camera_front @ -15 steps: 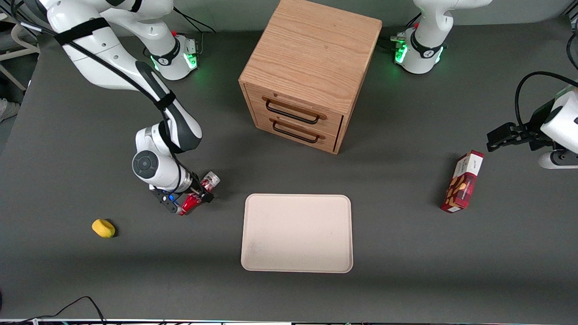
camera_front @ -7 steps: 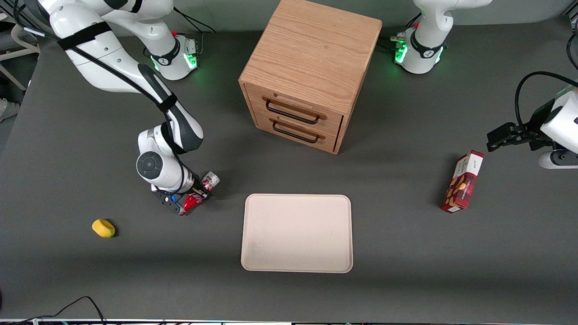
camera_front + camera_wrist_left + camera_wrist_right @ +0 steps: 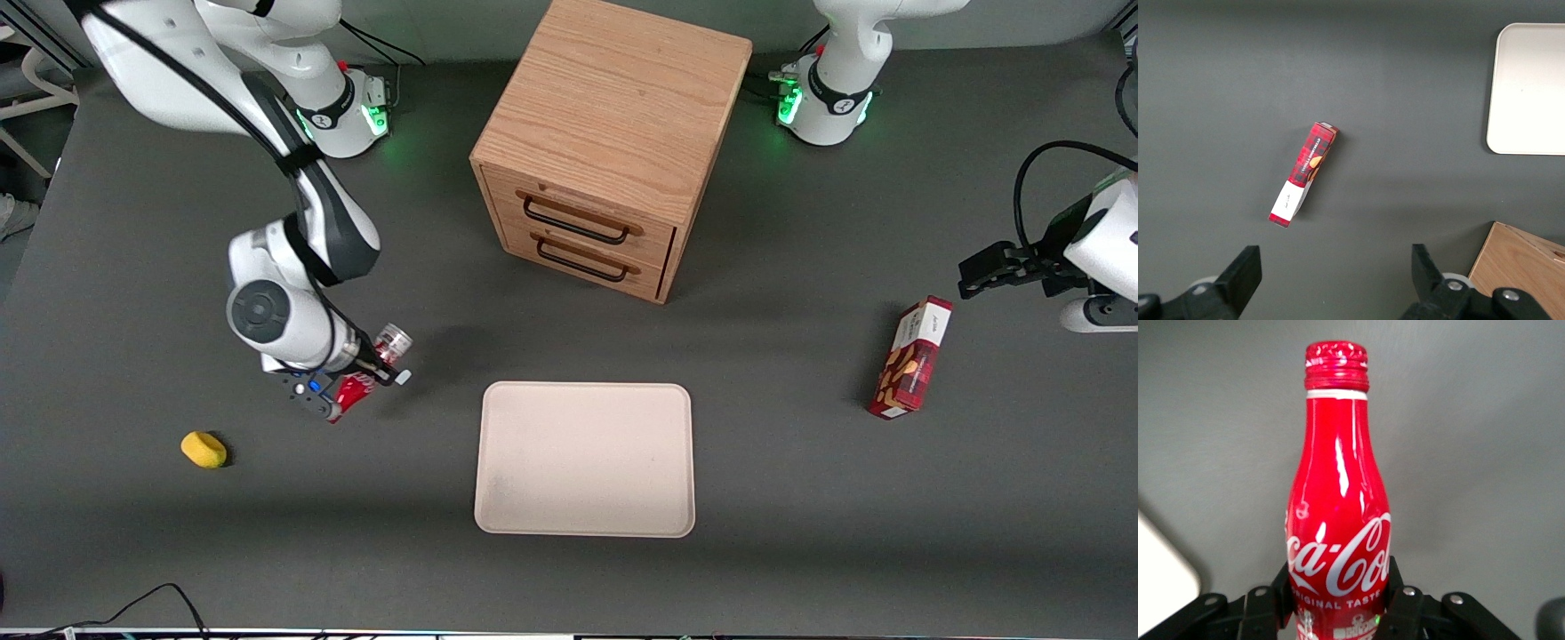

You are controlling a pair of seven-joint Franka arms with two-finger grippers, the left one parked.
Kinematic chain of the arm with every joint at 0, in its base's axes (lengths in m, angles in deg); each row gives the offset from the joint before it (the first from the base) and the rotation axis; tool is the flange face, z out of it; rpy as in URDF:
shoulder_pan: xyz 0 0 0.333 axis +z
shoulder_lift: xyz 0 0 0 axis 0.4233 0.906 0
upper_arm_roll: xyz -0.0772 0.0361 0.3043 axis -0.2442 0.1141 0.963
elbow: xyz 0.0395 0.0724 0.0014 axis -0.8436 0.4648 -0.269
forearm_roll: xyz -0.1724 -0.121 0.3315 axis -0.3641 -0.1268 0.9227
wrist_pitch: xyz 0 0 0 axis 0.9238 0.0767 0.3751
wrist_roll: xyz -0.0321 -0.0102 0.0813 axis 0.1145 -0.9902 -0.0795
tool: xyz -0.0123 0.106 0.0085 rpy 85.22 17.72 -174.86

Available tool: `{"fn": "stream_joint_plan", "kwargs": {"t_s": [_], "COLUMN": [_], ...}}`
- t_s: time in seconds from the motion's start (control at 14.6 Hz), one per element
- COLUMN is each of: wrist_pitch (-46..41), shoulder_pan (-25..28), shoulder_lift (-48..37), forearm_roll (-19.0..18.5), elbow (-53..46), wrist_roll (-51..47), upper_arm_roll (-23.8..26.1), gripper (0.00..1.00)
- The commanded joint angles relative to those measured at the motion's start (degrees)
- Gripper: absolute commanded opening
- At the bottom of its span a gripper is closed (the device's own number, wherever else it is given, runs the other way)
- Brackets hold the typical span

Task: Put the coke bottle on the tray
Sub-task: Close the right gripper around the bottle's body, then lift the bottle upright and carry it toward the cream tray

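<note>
Dark grey desk point(image 3: 800, 533). My hand point(image 3: 356, 384) is clamped on the coke bottle point(image 3: 1338, 520); its lettering reads only at my wrist. The tray point(image 3: 584, 459) lies near, nothing between.

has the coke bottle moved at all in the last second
Yes. Held in the shut tool, the coke bottle has shifted away from the tray, toward the working arm's end of the table.
</note>
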Motion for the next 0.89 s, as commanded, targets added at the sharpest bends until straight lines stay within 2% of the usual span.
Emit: {"fn": "stream_joint_plan", "kwargs": {"t_s": [0.0, 0.14, 0.34, 0.41, 0.68, 0.82], "wrist_pitch": [-13.1, -23.7, -33.9, -34.7, -33.9, -30.3], "shoulder_pan": [-0.7, -0.6, -0.1, 0.0, 0.0, 0.0], "shoulder_lift": [-5.5, -6.3, -4.9, -4.6, 0.0, 4.0], "forearm_roll": [0.1, 1.5, 6.6, 7.5, 7.6, 7.6], "elbow": [-7.7, -17.3, -31.1, -33.4, -39.5, -41.2], "wrist_roll": [7.1, 12.7, 16.0, 16.0, 15.2, 15.2], "upper_arm_roll": [0.6, 0.6, 0.7, 1.5, 10.8, 14.3], "gripper": [0.00, 0.00, 0.00, 0.00, 0.00, 0.00]}}
